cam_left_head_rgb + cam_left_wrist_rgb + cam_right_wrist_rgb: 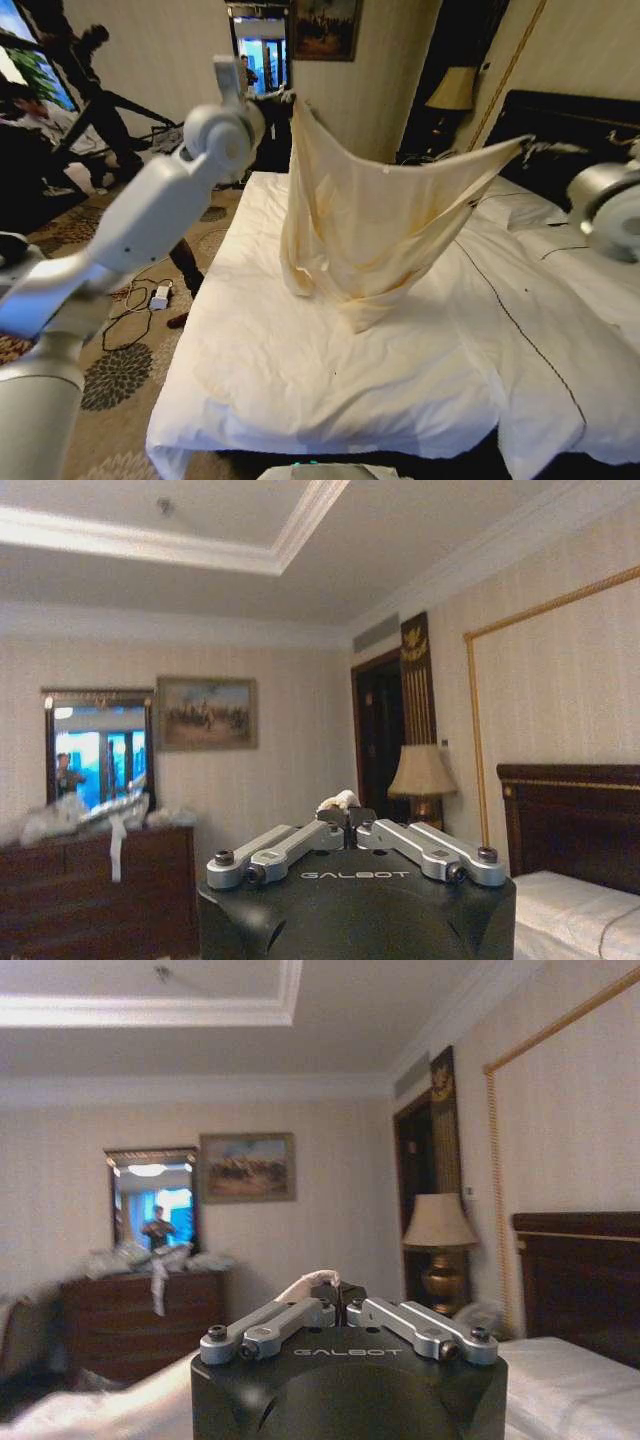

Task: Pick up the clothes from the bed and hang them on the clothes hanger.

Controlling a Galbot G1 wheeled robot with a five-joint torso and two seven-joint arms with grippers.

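The clothes [360,220], a cream long-sleeved top, hang spread out in the air above the bed [300,370], and their lower folds reach down toward the white duvet. My left gripper [345,815] is shut on one upper corner, with a scrap of cream cloth [338,799] showing between its fingertips. My right gripper [340,1297] is shut on the other upper corner, where cloth [308,1283] sticks out past the fingers. In the head view the top stretches from its left corner [297,102] to its right corner [520,145]. The clothes hanger is in view to the left of the bed.
A black headboard [570,125] and white pillows [530,210] lie at the far right. A lamp [453,90] stands beside the bed. A dark dresser [140,1325] with a mirror lines the far wall. Cables and a white plug [160,296] lie on the patterned carpet to the bed's left.
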